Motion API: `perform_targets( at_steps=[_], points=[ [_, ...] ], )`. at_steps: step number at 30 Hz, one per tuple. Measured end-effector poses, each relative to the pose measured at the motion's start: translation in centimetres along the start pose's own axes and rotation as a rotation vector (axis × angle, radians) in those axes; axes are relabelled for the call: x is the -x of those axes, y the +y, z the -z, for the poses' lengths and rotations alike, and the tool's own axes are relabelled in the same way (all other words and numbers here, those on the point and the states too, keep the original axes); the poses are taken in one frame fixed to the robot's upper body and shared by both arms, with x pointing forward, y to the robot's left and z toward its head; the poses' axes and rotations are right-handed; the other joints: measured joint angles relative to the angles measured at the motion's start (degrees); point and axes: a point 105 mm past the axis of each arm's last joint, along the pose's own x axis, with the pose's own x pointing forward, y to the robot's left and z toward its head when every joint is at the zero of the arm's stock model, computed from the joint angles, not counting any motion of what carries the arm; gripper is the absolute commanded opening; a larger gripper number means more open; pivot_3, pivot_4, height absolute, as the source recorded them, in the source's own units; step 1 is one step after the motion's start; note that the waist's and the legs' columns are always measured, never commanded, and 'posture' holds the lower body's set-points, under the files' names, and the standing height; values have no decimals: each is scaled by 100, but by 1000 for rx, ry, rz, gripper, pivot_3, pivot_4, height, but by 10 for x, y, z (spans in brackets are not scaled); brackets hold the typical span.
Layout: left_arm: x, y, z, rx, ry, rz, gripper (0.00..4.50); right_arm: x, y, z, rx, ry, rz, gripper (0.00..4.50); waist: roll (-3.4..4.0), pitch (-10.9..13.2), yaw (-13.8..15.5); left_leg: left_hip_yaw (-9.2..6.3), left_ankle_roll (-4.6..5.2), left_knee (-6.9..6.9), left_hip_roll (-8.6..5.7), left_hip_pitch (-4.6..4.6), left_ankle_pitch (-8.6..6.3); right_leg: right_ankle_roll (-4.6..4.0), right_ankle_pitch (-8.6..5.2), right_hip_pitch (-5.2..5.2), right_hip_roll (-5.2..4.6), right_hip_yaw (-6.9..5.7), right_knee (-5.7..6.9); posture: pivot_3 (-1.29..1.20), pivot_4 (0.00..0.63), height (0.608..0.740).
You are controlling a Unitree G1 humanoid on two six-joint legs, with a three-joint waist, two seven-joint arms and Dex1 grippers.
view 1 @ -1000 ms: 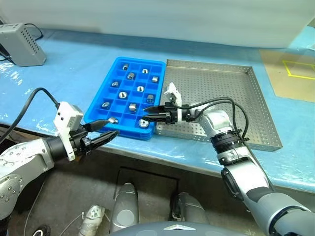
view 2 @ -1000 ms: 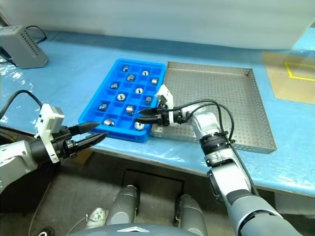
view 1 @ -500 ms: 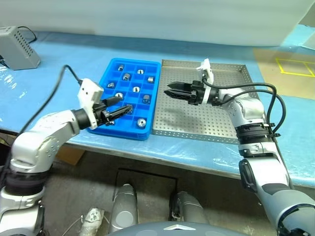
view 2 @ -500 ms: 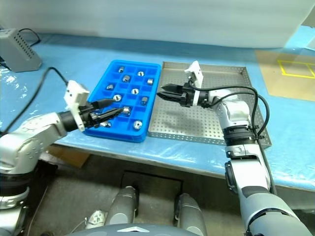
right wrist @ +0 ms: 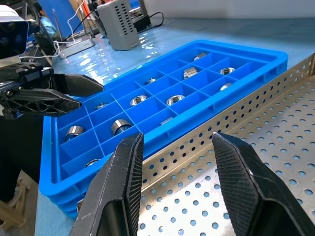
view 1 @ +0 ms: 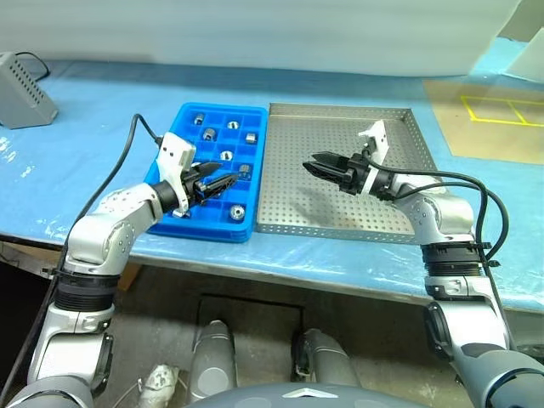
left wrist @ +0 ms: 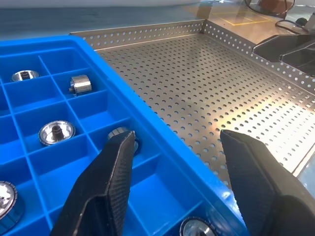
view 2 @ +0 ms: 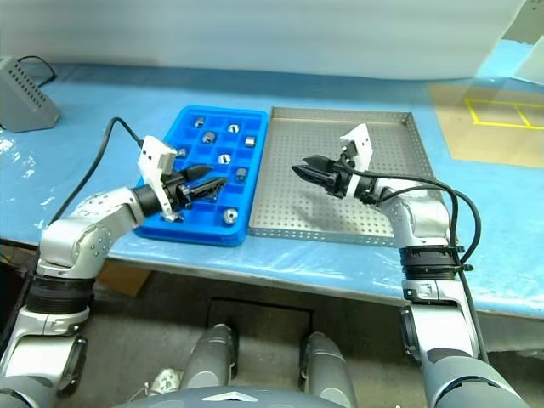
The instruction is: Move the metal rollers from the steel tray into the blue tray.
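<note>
The blue tray (view 1: 174,169) lies left of the steel tray (view 1: 399,183), long sides touching. Several metal rollers (view 1: 210,133) sit singly in its square compartments, and more rollers (left wrist: 55,132) lie close in the left wrist view. My left gripper (view 1: 223,181) hovers level over the blue tray's near half, open and holding nothing. Over the steel tray's middle, my right gripper (view 1: 311,162) points left toward the blue tray, open and holding nothing. I see no roller on the steel tray's perforated floor (right wrist: 275,162).
A grey box (view 1: 21,81) stands at the far left of the blue-covered table (view 1: 102,119). A brown sheet with yellow tape (view 1: 493,119) lies at the back right. The table's front edge (view 1: 280,272) runs just below both trays.
My left gripper came forward from the blue tray's near-left corner to further in over the tray. My right gripper swung right from the blue tray's near corner to over the steel tray. The camera also shifted.
</note>
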Motion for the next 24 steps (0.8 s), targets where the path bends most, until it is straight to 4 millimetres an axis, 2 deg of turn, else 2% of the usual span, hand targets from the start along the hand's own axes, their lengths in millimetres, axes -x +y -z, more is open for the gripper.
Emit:
perform_targets(
  at_steps=[14, 24],
  points=[
    [-11, 8, 1, 6, -29, -99, 2985, -8, 4, -6, 13, -13, -17, 2233, 0, 0, 0, 0, 3, -2, 0, -2, 0, -1, 0, 0, 1, -1, -3, 22, 150, 740],
    [-3, 11, -1, -2, -40, -118, 2985, -12, 7, -9, 12, -24, -38, 2233, 0, 0, 7, 0, 3, -3, 0, -2, 0, -2, 0, -1, 0, -1, -5, 38, 150, 740]
  ],
)
